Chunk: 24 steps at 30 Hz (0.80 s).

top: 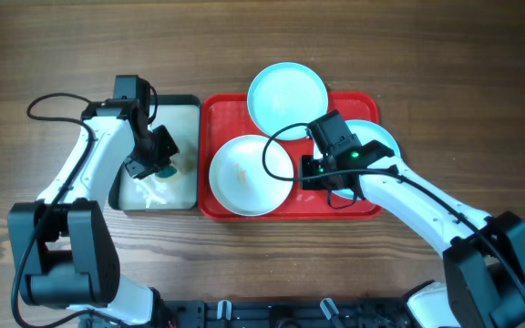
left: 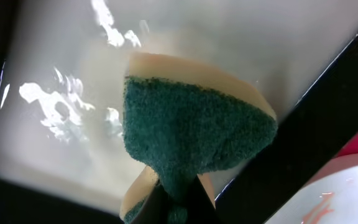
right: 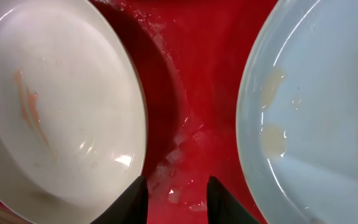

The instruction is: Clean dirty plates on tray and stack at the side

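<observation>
Overhead — black-rimmed tray beside red tray

This is a robotics lab bench staged as a dishwashing station. A wood-grain table bears the red tray, and just left of it sits a black-rimmed tray with a green scouring sponge over it. A white left arm and right arm rise from the table edge on the red tray's near side.

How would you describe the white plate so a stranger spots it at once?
Find the big red tray mid-table. The white plate lies in its left near corner, beside the black-rimmed tray. The far plate and right plate are pale blue.
</observation>
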Tool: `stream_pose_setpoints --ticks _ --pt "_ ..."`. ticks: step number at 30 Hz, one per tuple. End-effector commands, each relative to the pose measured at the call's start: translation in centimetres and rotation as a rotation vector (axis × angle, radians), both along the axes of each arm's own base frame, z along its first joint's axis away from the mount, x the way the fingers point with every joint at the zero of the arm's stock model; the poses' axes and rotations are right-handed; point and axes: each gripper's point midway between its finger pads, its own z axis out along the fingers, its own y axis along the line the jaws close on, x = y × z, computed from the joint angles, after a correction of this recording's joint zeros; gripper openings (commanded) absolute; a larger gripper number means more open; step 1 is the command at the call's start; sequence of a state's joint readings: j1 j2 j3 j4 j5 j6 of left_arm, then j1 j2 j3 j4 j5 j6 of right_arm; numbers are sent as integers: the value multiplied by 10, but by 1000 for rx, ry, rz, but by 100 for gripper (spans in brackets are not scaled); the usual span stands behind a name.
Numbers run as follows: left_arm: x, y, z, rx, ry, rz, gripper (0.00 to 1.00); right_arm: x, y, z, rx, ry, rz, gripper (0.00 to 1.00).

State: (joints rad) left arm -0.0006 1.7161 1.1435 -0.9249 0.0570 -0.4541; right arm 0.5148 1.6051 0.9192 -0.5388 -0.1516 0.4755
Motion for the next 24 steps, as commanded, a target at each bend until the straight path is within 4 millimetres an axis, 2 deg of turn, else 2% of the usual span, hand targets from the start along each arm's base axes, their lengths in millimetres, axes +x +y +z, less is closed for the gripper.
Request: stream_pose_setpoints --ticks 1,3,6,8,10,11,13,15,17,19,22,23,24 --pt "-5 0 -17 34 -2 -40 4 12 1 13 -2 -69 38 37" --pt "-11 -1 -41 34 3 -48 4 13 2 13 -1 -71 38 39" --pt "-9 -1 -47 34 -12 -48 4 12 1 13 -2 -68 37 40" --pt "-13 -1 -40 35 21 -54 4 12 1 13 -2 -67 35 39" --pt "-13 2 -21 50 58 -55 4 14 3 14 14 -65 11 39" --pt "-9 0 -5 48 67 -59 4 16 9 15 34 -82 49 41" --pt "1 -15 24 21 57 -91 4 19 15 11 44 -102 113 41" --pt "11 -49 49 -92 11 -172 4 16 15 -7 29 -56 118 41" --pt "14 -75 62 -172 -36 -220 4 13 25 -22 60 -24 179 38" --pt "12 -98 65 -231 -42 -243 4 13 27 -28 64 -18 190 29" --pt "7 -130 61 -256 -56 -311 4 21 29 -27 62 -64 223 27" --pt "9 -136 60 -241 -68 -327 4 25 26 -32 43 -65 189 23" --pt "11 -135 59 -205 -78 -308 4 32 8 -42 -31 -43 10 10"
